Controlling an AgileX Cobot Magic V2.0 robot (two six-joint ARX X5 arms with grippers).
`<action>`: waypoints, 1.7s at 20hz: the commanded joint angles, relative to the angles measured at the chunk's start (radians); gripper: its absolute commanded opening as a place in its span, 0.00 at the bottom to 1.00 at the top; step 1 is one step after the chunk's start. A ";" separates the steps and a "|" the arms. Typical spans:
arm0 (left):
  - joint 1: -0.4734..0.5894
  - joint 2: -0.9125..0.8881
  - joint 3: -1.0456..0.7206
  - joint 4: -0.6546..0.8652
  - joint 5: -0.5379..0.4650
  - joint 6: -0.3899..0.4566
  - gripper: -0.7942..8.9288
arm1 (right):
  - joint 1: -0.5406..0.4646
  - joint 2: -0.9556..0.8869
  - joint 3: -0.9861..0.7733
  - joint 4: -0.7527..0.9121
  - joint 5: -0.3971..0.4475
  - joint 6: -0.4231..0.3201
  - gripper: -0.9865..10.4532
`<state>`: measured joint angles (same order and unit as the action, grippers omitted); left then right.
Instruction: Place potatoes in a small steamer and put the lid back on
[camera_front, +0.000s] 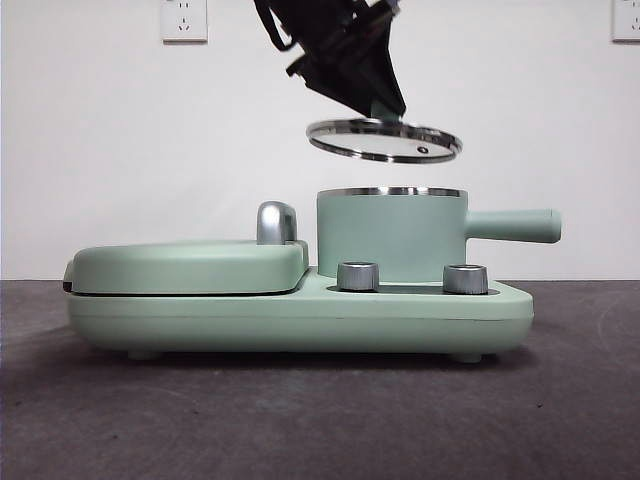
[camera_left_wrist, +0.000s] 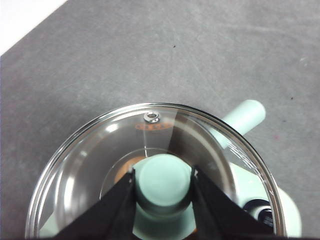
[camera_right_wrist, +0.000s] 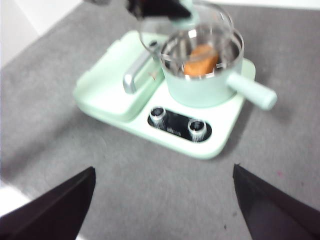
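The lid (camera_front: 384, 139) hangs in the air just above the pot (camera_front: 391, 233), clear of its rim and tilted a little, the handle side lower. It is a glass disc with a steel rim and a small vent hole: stiff, probably fairly heavy for its size, and breakable if it drops or knocks the rim hard. The glass and rim would be slippery and awkward to pinch; the knob (camera_left_wrist: 163, 181) at the centre is the sensible place to hold, and it keeps the weight balanced under the grip.

That is where the left hand (camera_left_wrist: 163, 187) has it, its two black jaws clamped against opposite sides of the knob. Held at one small round point, the lid could likely swivel or tip, so I judge it should be levelled and lowered slowly to seat evenly on the steel rim.

The potato (camera_right_wrist: 201, 60) already lies inside the pot, an orange-brown lump seen through the open top in the right wrist view, and dimly through the glass in the left wrist view. It looks firm and sits below the rim, so it should not block the lid.

The pot sits on the mint-green cooker base (camera_front: 420, 312), its handle (camera_front: 512, 225) sticking out sideways, beside the closed griddle (camera_front: 185, 266). The base rests on the grey counter (camera_front: 300, 420).

The right hand (camera_right_wrist: 162, 205) waits well back from the cooker, jaws spread wide and holding nothing.
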<state>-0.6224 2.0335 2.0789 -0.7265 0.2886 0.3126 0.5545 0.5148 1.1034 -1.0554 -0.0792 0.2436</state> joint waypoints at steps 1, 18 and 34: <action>-0.006 0.032 0.040 0.044 0.012 0.034 0.10 | 0.006 0.004 0.010 0.016 -0.002 0.012 0.47; 0.056 0.079 0.040 0.077 0.206 0.092 0.10 | 0.006 0.004 0.010 0.016 0.001 0.032 0.47; 0.055 0.146 0.040 0.121 0.207 0.087 0.10 | 0.006 0.004 0.010 0.016 0.001 0.060 0.47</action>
<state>-0.5594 2.1586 2.0789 -0.6296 0.4809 0.3931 0.5545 0.5148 1.1034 -1.0531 -0.0784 0.2932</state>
